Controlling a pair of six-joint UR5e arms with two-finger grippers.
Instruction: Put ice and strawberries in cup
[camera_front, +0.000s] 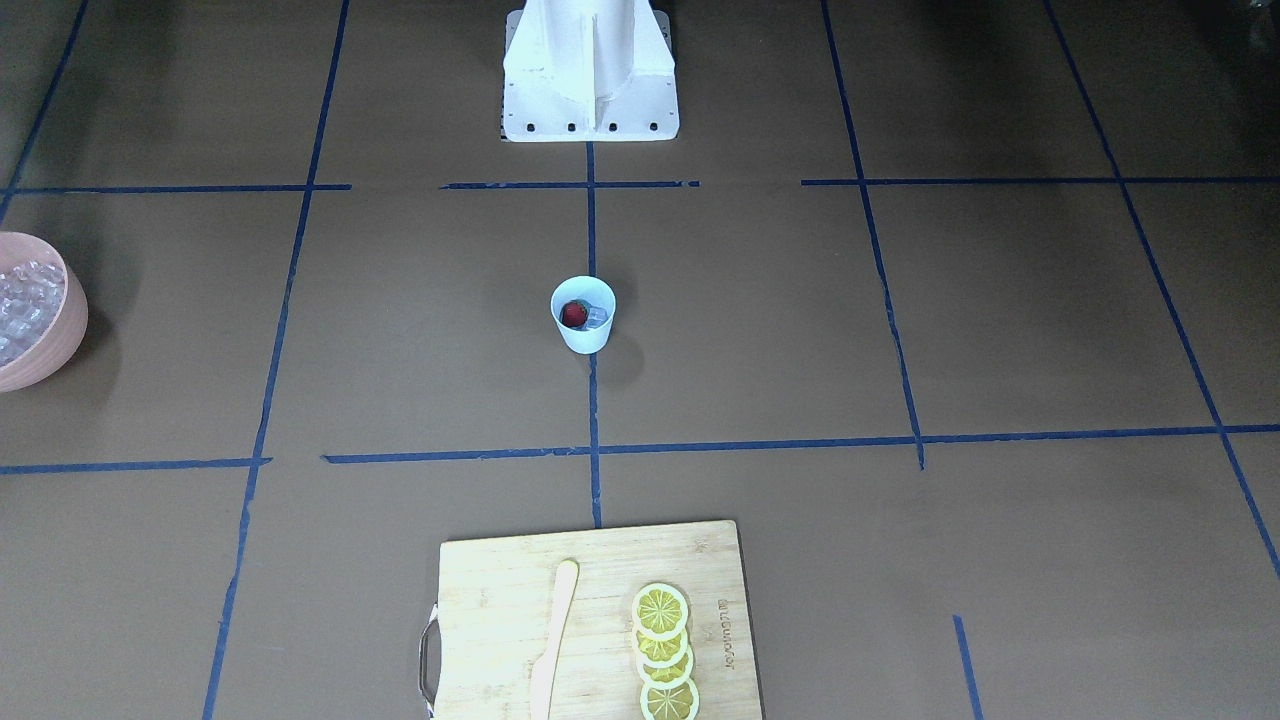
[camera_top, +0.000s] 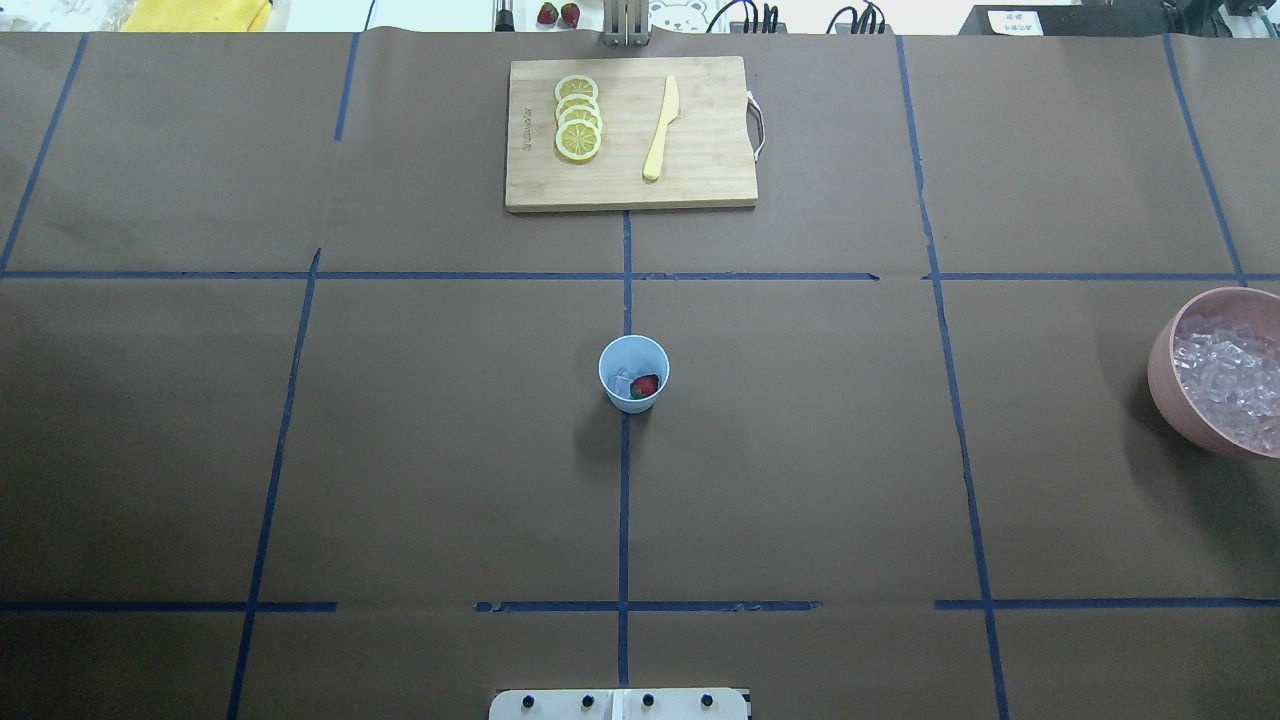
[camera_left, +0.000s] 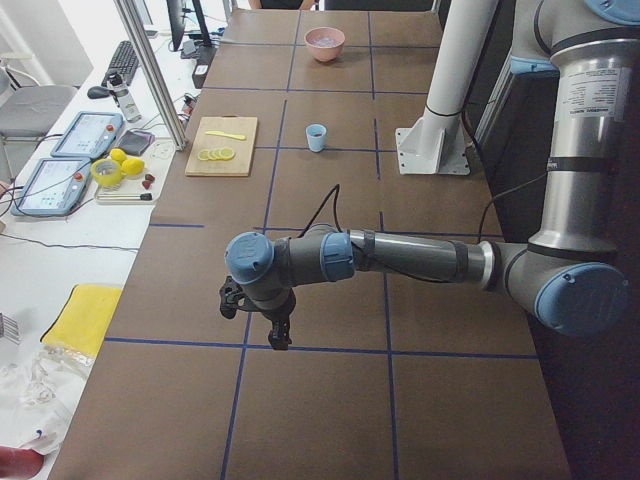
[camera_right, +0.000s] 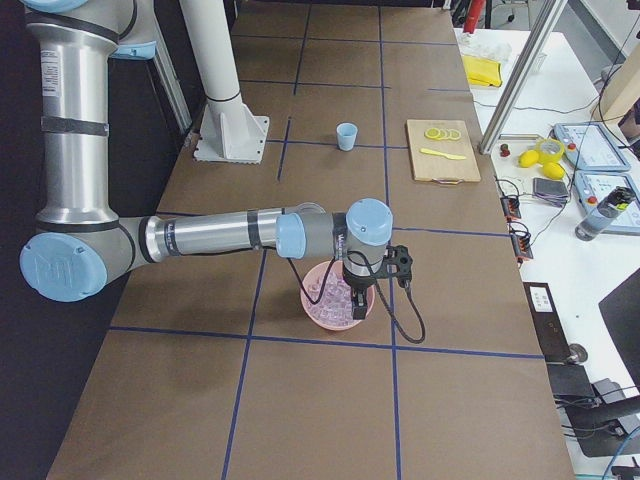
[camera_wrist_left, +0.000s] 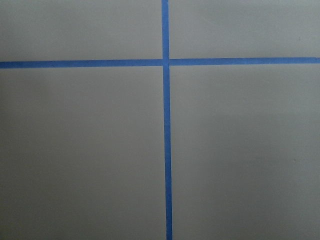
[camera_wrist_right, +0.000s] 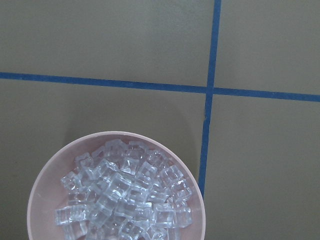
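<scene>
A: Across the brown table (camera_top: 400, 450), biggest first. Arms?
B: The left arm (camera_left: 400, 258) reaches toward the table's left end. The left gripper (camera_left: 283, 338) points down above bare paper, near a tape crossing. Wide or narrow, cannot tell; it shows in a side view only.
A: And the right?
B: The right gripper (camera_right: 357, 297) hangs over the pink bowl (camera_top: 1165, 390) at the right edge. Its spread, cannot tell either.
A: Next size down?
B: A cutting board (camera_top: 700, 170) sits at the middle of the far edge. Overlapping lemon slices (camera_top: 578, 125) lie in a row on it, with a pale knife (camera_top: 661, 128) beside them, not touching.
A: The bowl?
B: Heaped with ice (camera_wrist_right: 125, 195).
A: The cup?
B: The cup (camera_front: 583, 338) stands upright at the table's centre on the middle tape line, well apart from the board and the bowl.
A: What's inside?
B: One strawberry (camera_top: 646, 385) and, just beside it, an ice cube (camera_top: 623, 382), both down in the cup.
</scene>
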